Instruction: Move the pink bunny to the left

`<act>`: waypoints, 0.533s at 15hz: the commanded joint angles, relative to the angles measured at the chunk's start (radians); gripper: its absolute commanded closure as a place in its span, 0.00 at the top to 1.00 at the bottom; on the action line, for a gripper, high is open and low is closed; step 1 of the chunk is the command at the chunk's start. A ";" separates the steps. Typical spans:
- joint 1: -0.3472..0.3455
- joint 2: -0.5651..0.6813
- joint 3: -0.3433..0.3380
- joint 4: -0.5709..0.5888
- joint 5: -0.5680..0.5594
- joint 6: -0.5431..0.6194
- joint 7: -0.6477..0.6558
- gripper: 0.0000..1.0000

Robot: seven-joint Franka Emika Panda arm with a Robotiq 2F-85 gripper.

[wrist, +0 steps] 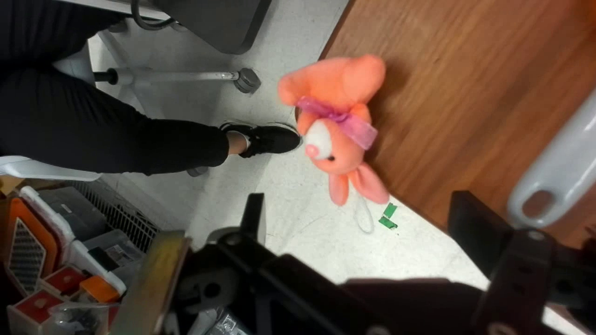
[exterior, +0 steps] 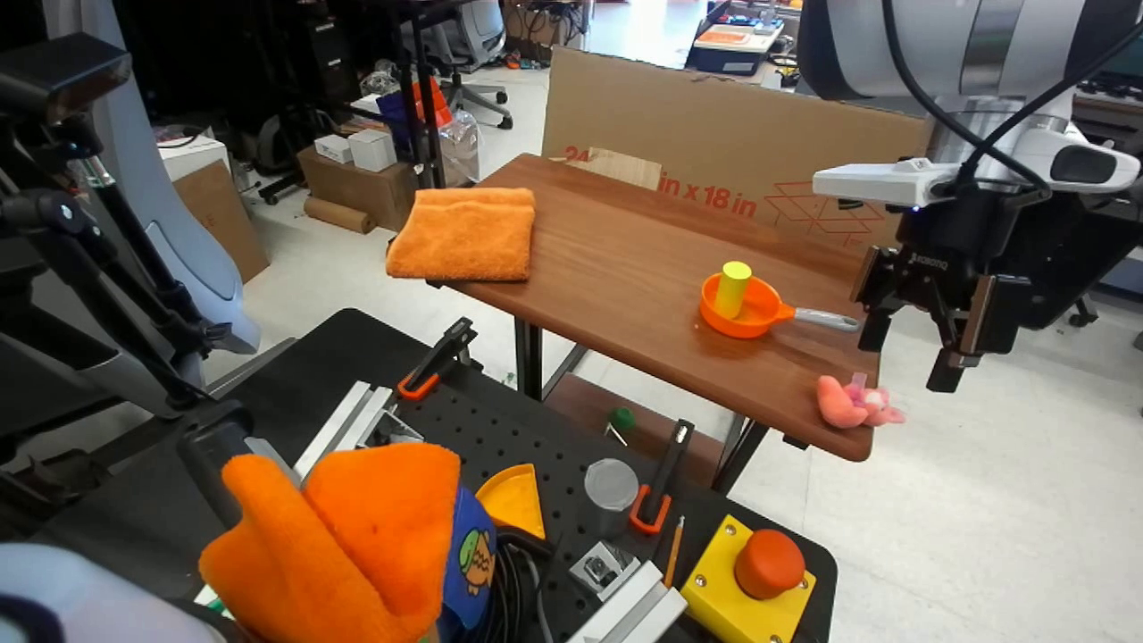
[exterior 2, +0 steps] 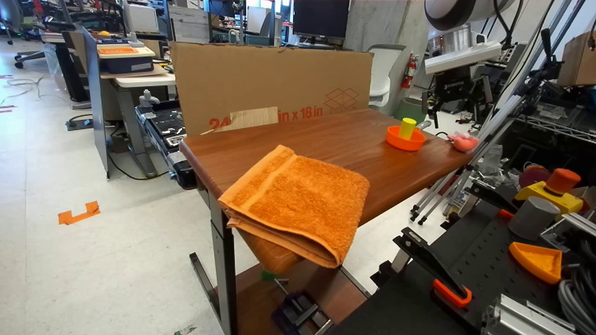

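Note:
The pink bunny (exterior: 842, 404) is a small salmon-pink plush with a white muzzle and a purple ribbon. It lies at the table's right end in both exterior views (exterior 2: 464, 142). In the wrist view the bunny (wrist: 333, 81) lies at the edge, its head and ears reaching out over the floor and a thin white loop hanging from it. My gripper (exterior: 909, 357) is open and empty, above and beyond the table's end, close to the bunny but apart from it. In the wrist view its fingers (wrist: 359, 204) are wide apart, with the bunny ahead of them.
An orange pan (exterior: 759, 323) with a grey handle (wrist: 565, 163) holds a yellow cylinder (exterior: 733, 290) near the bunny. An orange folded cloth (exterior 2: 302, 200) lies at the table's far end. A cardboard panel (exterior 2: 279, 79) stands along one side. A black bench (exterior: 527, 420) stands opposite.

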 commanded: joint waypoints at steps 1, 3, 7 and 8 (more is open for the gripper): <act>0.034 -0.029 -0.032 -0.036 -0.010 -0.035 -0.020 1.00; 0.047 -0.029 -0.044 -0.044 -0.021 -0.054 -0.007 1.00; 0.058 -0.043 -0.048 -0.088 -0.061 -0.018 -0.044 1.00; 0.061 -0.049 -0.046 -0.106 -0.069 0.017 -0.050 1.00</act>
